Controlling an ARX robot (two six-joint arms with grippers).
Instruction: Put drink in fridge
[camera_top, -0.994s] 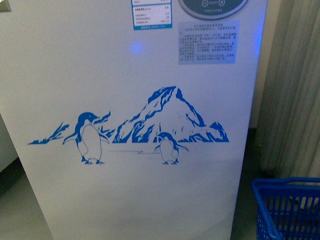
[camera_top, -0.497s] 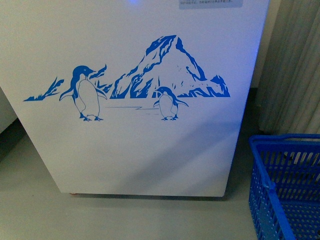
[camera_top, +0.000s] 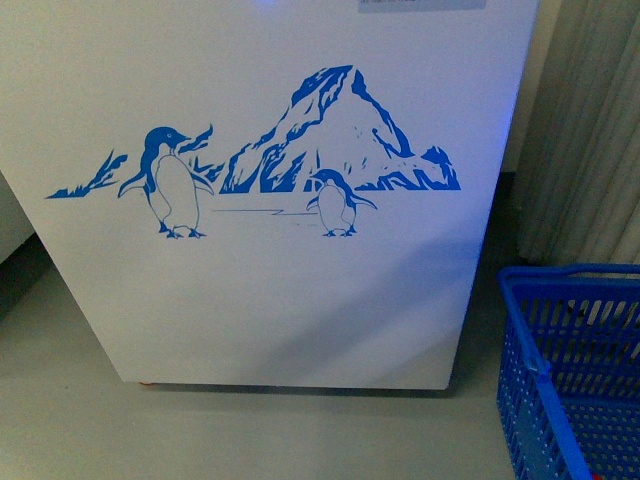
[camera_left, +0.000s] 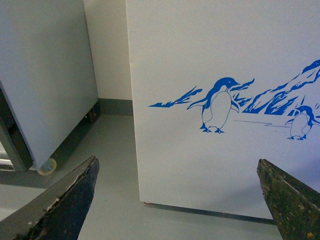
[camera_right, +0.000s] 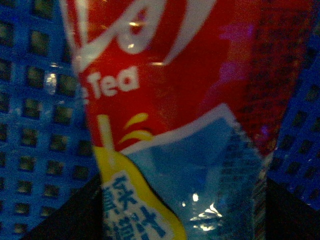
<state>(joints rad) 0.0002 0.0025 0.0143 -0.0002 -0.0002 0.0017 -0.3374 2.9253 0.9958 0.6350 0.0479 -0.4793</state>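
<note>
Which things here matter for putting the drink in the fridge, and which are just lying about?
For the job:
drink, seen against the basket's mesh
fridge

Just there:
basket
cabinet
curtain

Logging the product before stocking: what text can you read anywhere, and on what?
"Tea": white print on the red-and-blue labelled plastic drink bottle.
Large white script above it: cropped, unreadable.
Chinese characters on its yellow patch: cut off, unreadable.
Grey sticker at the white penguin-decal fridge's top: too small.
</note>
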